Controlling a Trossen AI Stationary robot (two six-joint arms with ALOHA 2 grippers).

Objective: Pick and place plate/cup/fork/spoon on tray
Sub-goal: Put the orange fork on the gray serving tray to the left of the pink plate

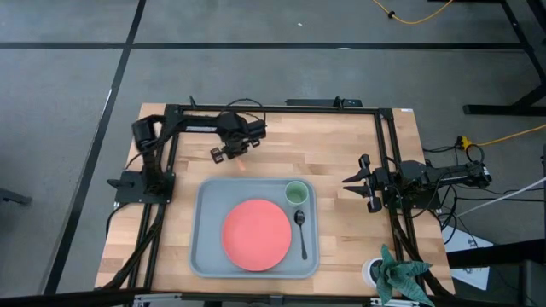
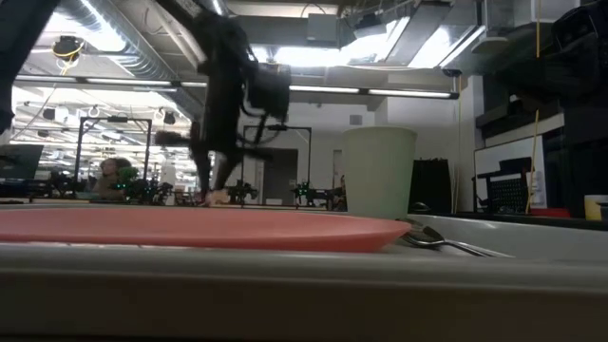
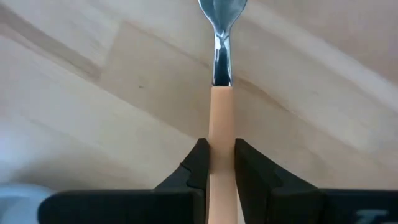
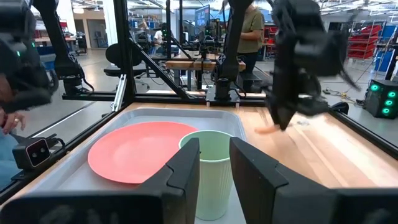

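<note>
The blue-grey tray (image 1: 207, 256) lies at the table's near middle. On it rest the coral-red plate (image 1: 257, 234), the pale-green cup (image 1: 296, 194) upright at its far right corner, and the dark spoon (image 1: 301, 230) beside the plate. My left gripper (image 1: 235, 153) is over the bare wood just beyond the tray's far edge, shut on the fork (image 3: 221, 93), which has an orange handle and a silver neck. My right gripper (image 1: 358, 181) is open and empty at the table's right side, facing the cup (image 4: 213, 168). My left gripper pinches the fork's orange handle (image 3: 221, 146) between its two fingers (image 3: 198, 163), which lie along the handle. The silver tine end (image 3: 222, 12) sticks out past the fingertips over the wood. The fork is clear of the table.
A white pot with a green plant (image 1: 394, 273) stands at the table's near right corner. A black frame (image 1: 273, 108) runs along the table's far and side edges. Bare wood lies between the tray and the right gripper. People show in the room beyond (image 4: 245, 28).
</note>
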